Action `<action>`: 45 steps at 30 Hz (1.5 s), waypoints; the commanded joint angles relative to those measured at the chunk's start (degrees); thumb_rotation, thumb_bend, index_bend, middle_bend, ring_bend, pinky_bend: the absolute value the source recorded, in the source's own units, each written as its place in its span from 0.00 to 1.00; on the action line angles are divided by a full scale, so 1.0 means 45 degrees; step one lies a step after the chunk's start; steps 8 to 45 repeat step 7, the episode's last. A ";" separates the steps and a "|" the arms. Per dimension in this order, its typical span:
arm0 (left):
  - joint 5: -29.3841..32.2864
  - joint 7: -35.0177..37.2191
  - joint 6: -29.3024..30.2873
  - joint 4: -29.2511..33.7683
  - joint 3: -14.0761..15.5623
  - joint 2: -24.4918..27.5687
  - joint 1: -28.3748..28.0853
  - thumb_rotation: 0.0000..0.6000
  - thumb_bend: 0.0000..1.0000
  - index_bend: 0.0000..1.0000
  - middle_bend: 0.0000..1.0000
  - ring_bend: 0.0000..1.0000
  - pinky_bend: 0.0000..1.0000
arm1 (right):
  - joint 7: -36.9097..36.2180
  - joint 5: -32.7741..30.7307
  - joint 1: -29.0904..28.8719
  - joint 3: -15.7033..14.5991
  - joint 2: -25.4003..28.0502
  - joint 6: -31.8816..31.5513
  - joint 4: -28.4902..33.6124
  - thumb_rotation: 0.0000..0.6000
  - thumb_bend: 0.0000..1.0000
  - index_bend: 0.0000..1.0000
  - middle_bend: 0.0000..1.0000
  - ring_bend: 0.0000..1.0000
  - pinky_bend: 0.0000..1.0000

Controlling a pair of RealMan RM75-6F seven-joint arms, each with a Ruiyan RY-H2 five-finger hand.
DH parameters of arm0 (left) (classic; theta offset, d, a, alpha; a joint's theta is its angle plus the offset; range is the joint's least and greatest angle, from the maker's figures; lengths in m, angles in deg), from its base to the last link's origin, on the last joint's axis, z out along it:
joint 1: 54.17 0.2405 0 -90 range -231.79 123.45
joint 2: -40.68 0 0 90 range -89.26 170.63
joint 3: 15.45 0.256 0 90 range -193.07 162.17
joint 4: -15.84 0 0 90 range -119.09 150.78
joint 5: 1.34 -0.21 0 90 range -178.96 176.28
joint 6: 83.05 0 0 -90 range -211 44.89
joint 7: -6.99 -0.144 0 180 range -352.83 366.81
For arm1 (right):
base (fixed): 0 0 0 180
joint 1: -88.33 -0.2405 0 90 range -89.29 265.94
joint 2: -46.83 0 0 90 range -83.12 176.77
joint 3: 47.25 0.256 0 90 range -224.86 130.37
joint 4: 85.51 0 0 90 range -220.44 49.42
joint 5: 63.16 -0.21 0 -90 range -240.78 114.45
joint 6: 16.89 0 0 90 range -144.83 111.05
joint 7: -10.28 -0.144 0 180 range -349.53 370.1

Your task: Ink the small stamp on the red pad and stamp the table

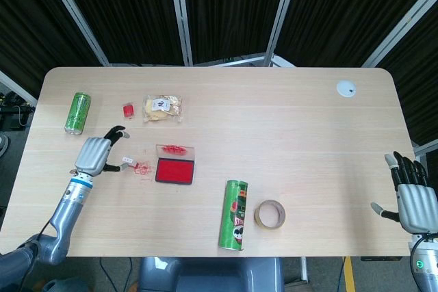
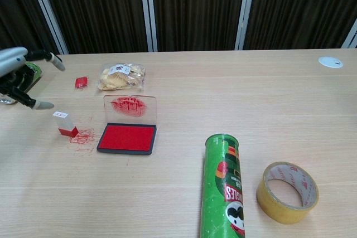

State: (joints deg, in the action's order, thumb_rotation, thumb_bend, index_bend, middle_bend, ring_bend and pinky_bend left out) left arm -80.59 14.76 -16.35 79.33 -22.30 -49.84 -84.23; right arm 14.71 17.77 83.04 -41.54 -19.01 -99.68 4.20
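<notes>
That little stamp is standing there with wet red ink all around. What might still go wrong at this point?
The small stamp stands on its own beside fresh red marks, with the left hand open close by; a stray finger might tip it and smear the ink. The red pad lies open with its lid propped up, so an arm crossing low could pick up ink or knock the lid.

The head view looks steeply down from high above the near edge onto the whole table [image 1: 287, 135], while the chest view looks low and closer across its near half toward the far edge, both sharing the red pad [image 1: 175, 170] [image 2: 127, 137].
</notes>
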 commanded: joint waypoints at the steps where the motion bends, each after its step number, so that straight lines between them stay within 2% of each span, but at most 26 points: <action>1: -0.0381 -0.1135 0.1639 0.2053 -0.0136 0.1588 0.0840 1.00 0.00 0.07 0.00 0.21 0.17 | -0.0022 0.0149 0.0061 -0.0015 0.0100 -0.0183 0.0117 1.00 0.00 0.00 0.00 0.00 0.00; 3: -0.0373 -0.1943 0.2286 0.3205 -0.0041 0.2365 0.1329 1.00 0.00 0.01 0.00 0.08 0.04 | 0.0052 0.0246 0.0101 -0.0020 0.0166 -0.0323 0.0201 1.00 0.00 0.00 0.00 0.00 0.00; 7: -0.0163 -0.3381 0.3165 0.5034 0.0300 0.3544 0.2247 1.00 0.00 0.00 0.00 0.01 0.00 | 0.0056 0.0373 0.0139 -0.0046 0.0286 -0.0431 0.0378 1.00 0.00 0.00 0.00 0.00 0.00; 45: -0.0163 -0.3381 0.3165 0.5034 0.0300 0.3544 0.2247 1.00 0.00 0.00 0.00 0.01 0.00 | 0.0056 0.0373 0.0139 -0.0046 0.0286 -0.0431 0.0378 1.00 0.00 0.00 0.00 0.00 0.00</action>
